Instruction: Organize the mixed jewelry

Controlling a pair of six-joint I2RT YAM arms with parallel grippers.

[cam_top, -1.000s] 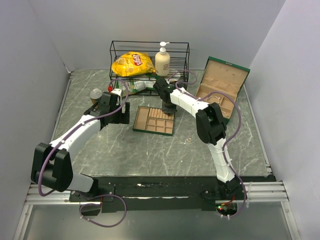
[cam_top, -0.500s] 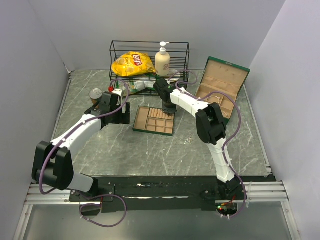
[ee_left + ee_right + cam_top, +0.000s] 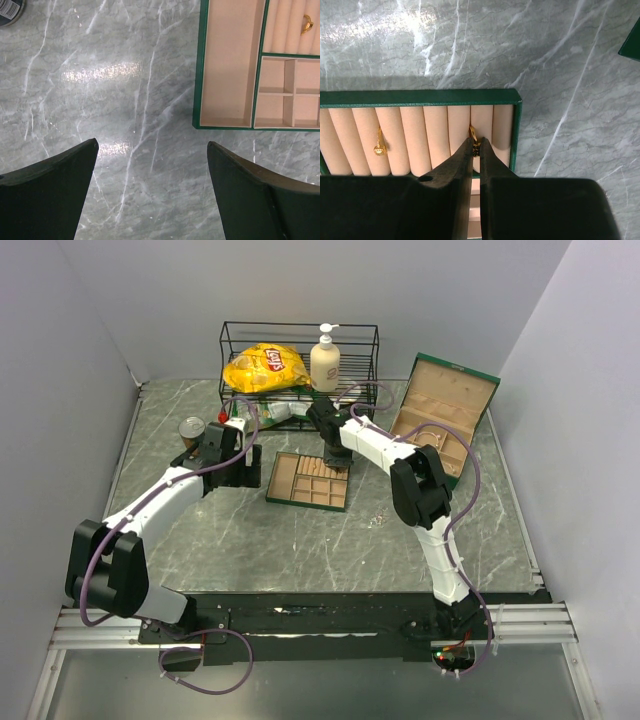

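My right claw [image 3: 476, 147] was clamped on a small gold ring [image 3: 472, 132] at the ring-roll tray [image 3: 420, 97] beneath it; seating it, I judged, next needed a gentle release.

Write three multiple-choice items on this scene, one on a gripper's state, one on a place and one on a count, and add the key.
1. How does the left gripper stand?
A. shut on nothing
B. open over the marble table
C. shut on a ring

2. Where does the right gripper pinch the gold ring?
A. on the bare table
B. in a square compartment of the tray
C. at the ring rolls of the divider tray

3. How many gold pieces show among those rolls in the right wrist view?
A. two
B. one
C. four

Key:
1 B, its fingers stand wide apart with nothing between them.
2 C, the fingertips meet on the ring between two rolls.
3 A, there is the pinched ring and a second gold piece further left.
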